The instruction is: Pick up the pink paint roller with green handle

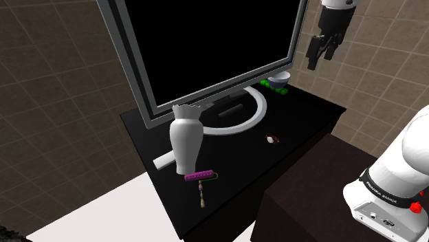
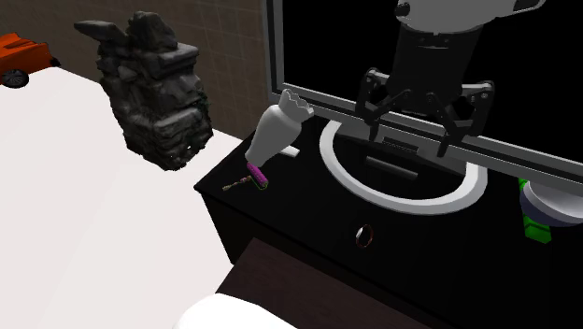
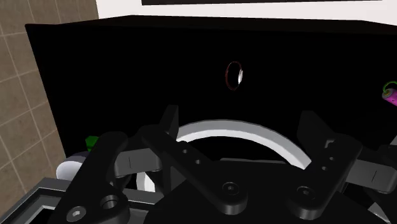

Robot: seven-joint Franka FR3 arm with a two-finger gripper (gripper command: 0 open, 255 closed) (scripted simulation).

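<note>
The paint roller (image 1: 201, 177) is a short pink cylinder with green at its ends and a thin pale handle. It lies on the black cabinet top (image 1: 302, 113), just in front of a white vase (image 1: 185, 141) near the cabinet's front corner. From the second exterior view the roller (image 2: 254, 176) sits below the tilted-looking vase (image 2: 276, 131). My gripper (image 1: 320, 51) hangs high above the far end of the cabinet, well away from the roller, and it is open and holds nothing. Its fingers (image 2: 448, 140) are spread in front of the monitor. In the wrist view the gripper (image 3: 242, 127) shows the roller (image 3: 389, 95) far off to one side.
A large monitor (image 1: 206, 41) on a white curved stand (image 1: 247, 120) takes up the back of the cabinet. A small red ring (image 1: 272, 139) lies mid-cabinet. A bowl (image 1: 280, 80) and a green item (image 1: 265, 84) sit near the gripper. A dark rock statue (image 2: 154, 84) stands on the white floor.
</note>
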